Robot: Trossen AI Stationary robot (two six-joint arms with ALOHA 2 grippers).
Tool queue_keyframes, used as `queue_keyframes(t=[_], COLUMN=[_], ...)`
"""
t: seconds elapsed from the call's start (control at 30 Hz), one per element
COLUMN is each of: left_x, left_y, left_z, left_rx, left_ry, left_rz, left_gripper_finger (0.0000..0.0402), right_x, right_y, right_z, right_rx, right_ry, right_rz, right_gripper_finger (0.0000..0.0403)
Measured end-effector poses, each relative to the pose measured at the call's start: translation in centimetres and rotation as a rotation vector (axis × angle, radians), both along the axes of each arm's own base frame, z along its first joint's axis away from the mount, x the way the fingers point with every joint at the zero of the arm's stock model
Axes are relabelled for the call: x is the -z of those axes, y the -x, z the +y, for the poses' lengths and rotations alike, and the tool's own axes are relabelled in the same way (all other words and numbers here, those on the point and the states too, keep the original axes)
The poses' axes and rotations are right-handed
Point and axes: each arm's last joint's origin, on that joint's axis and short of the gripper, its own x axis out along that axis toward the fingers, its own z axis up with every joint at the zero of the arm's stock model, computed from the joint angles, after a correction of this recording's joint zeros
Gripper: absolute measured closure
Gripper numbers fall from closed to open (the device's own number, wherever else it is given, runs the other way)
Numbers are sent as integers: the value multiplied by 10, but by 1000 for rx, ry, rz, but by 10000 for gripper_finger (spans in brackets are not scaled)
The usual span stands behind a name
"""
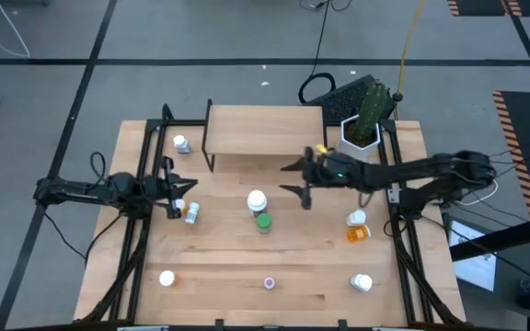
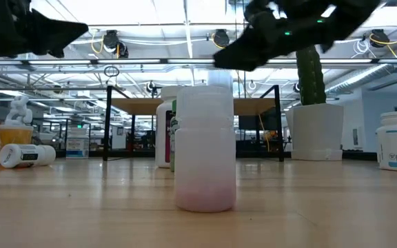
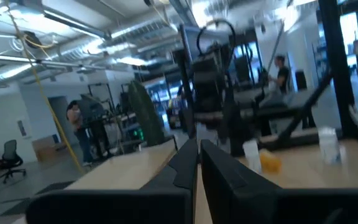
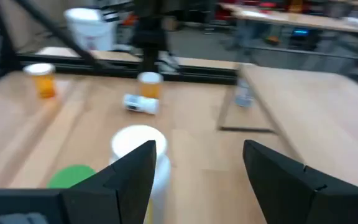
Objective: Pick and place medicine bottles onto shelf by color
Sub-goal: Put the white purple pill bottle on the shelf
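Observation:
Small bottles stand scattered on the table. A white bottle (image 1: 257,200) and a green one (image 1: 263,222) stand together at the centre. A white bottle (image 1: 191,212) lies on its side near my left gripper. The light wood shelf (image 1: 265,129) stands at the far edge with nothing on its top. My right gripper (image 1: 300,181) is open and hangs raised in the air between the shelf and the white bottle (image 4: 138,149), touching nothing. My left gripper (image 1: 180,188) waits shut at the table's left, above the lying bottle.
More bottles: white by the shelf's left leg (image 1: 181,142), white (image 1: 356,218) and orange (image 1: 358,233) at right, and three along the near edge, the middle one pink-bottomed (image 2: 205,148). A cactus planter (image 1: 362,129) stands right of the shelf. Free board lies between the rows.

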Motion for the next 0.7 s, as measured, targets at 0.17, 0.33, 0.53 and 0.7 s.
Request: queue_keyframes(t=[0.17,0.33,0.53,0.7], left_x=[-1,3,4,5], left_y=[0,-1,-1,-1], left_z=[0,1,1,2], left_rx=[7,-21,-44,-63], left_ry=[33,33,15,20], left_rz=[-14,26,45,53], left_gripper_finger=[380,380,380,380], right_x=[-1,5,17,35], right_y=[-31,-57,-79,-85], right_z=[-13,-18,-20,-21], right_rx=[-135,-279,-347,-347], right_ry=[-37,-121,-127,-138], right_rz=[6,55,81,129], right_gripper_finger=[159,112,41,24])
